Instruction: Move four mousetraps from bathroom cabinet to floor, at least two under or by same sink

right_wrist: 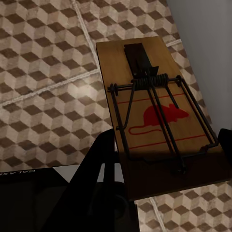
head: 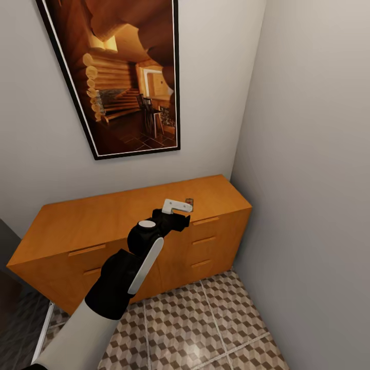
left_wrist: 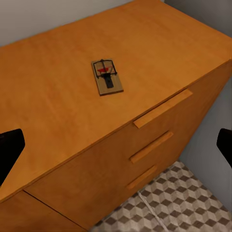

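Note:
One mousetrap point(left_wrist: 107, 76), a small wooden board with dark wire and a red bit, lies flat on the orange-brown cabinet point(left_wrist: 58, 87) top near its right end; in the head view this mousetrap point(head: 189, 201) peeks out beside my left gripper point(head: 179, 206). The left gripper point(left_wrist: 117, 145) hovers above the cabinet's point(head: 103, 221) front edge, open, its fingers point(left_wrist: 9, 147) spread wide and apart from the trap. My right gripper point(right_wrist: 164, 152) is shut on a second mousetrap point(right_wrist: 154, 111), held above the cube-patterned bathroom floor point(right_wrist: 43, 72). The sink is out of view.
A large framed picture point(head: 123, 77) hangs on the wall above the cabinet. A grey wall point(head: 308, 180) closes in right beside the cabinet's end. Tiled floor point(head: 205, 318) lies in front of the drawers with their bar handles point(left_wrist: 162, 107).

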